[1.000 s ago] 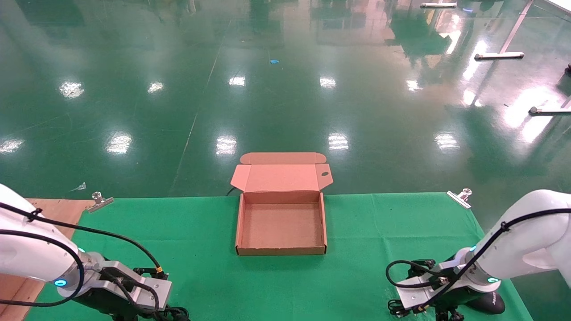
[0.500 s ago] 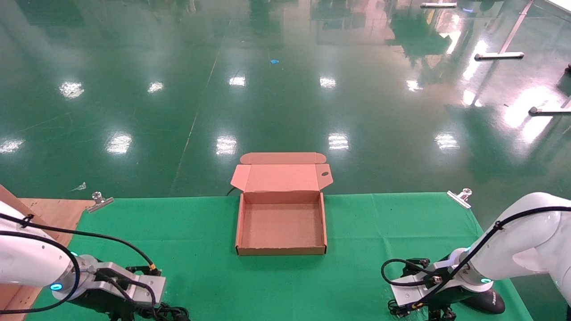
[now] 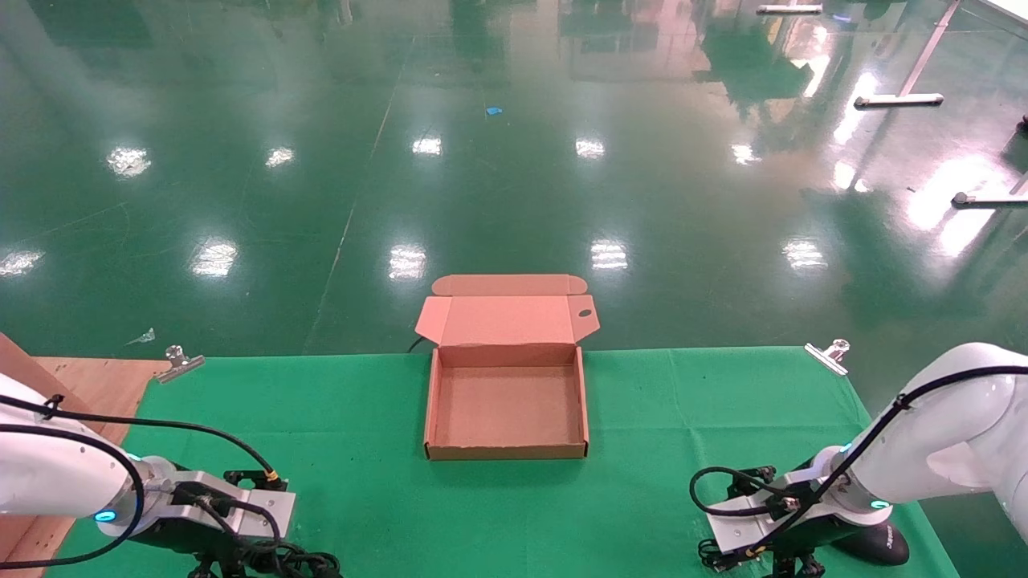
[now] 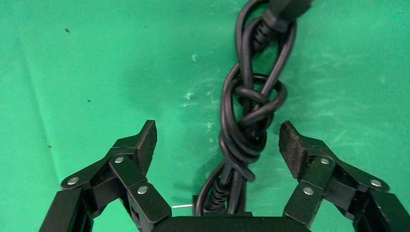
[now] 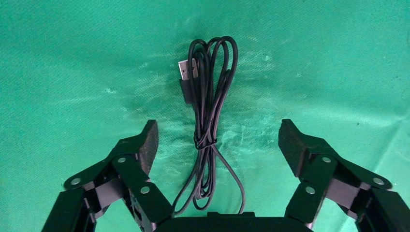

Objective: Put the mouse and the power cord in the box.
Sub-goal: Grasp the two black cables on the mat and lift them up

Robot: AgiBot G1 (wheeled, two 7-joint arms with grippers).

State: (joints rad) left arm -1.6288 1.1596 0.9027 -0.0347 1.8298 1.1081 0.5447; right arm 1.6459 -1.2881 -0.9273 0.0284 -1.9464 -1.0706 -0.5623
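The box [image 3: 506, 405] lies open in the middle of the green cloth, with its lid folded back over the far edge and nothing inside. The power cord [image 4: 249, 121], thick, black and knotted into a bundle, lies on the cloth between the fingers of my left gripper [image 4: 218, 145], which is open and straddles it at the near left. The mouse [image 3: 879, 546] rests at the near right corner, partly hidden behind my right wrist. Its thin wire [image 5: 208, 106], tied in a bundle with a USB plug [image 5: 186, 72], lies between the fingers of my open right gripper [image 5: 217, 145].
Metal clips [image 3: 178, 361] [image 3: 831, 353] pin the cloth [image 3: 361, 417] at its far corners. A bare wooden surface [image 3: 80, 377] and the edge of a brown carton [image 3: 16, 357] are at the far left. Beyond the table is shiny green floor.
Both arms have sunk lower toward the cloth, the left one more than the right. Box, cord and mouse have not moved.
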